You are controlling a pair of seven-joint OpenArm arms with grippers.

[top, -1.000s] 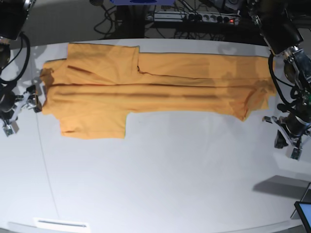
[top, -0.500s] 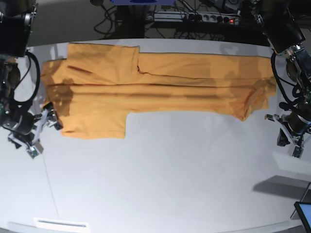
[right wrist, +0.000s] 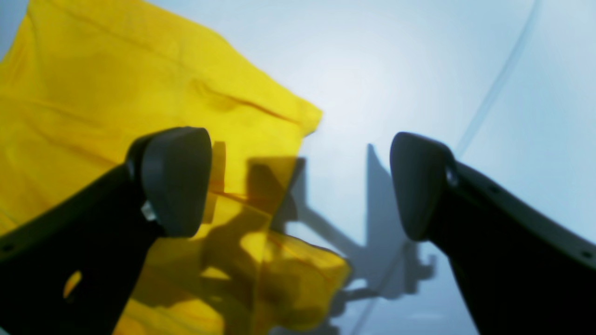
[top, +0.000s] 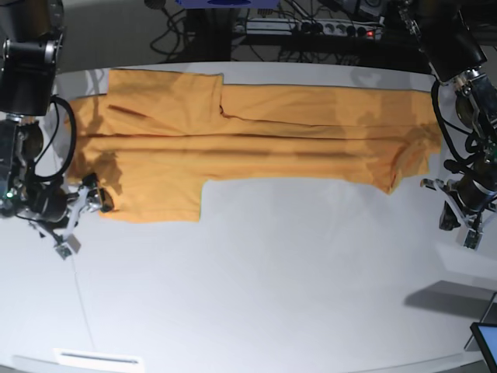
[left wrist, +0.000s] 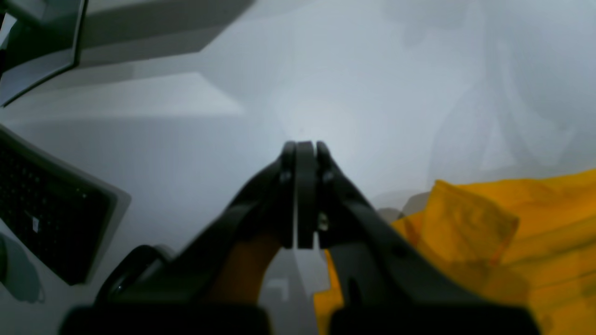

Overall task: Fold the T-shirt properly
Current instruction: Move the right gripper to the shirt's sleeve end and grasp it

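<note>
The T-shirt [top: 248, 144] is lying on the counter [top: 272, 287]; the right fingers [right wrist: 177, 181] are gaping wide by its sleeve corner, the left fingers [left wrist: 305, 186] are pressing together, empty, beside its hem.

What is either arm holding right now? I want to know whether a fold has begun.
Nothing. The left end effector is shut on nothing, beside the T-shirt; the right end effector is open over its corner, gripping no cloth.
</note>
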